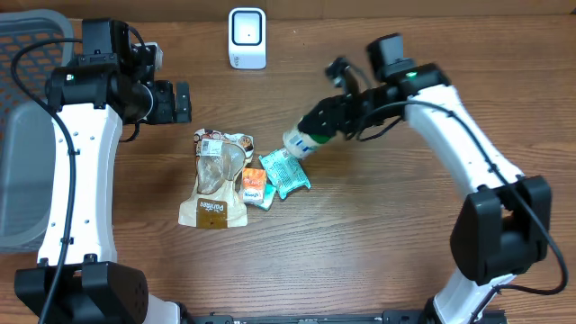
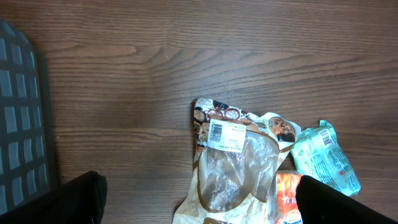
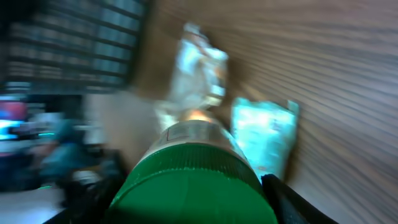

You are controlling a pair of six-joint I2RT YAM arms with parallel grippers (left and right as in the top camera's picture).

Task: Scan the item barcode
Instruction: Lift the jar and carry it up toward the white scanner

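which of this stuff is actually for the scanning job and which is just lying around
In the job: bottle held in the right gripper, white scanner.
Just lying about: clear pouch, orange packet, teal packet, grey basket.

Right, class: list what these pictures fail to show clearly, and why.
- Bottle label: blurred in the right wrist view; overhead, too small and partly under the right end effector.
- Pouch label print: too small to read, overhead and left wrist.
- Left end effector fingers: cut off by the left wrist view's bottom edge.
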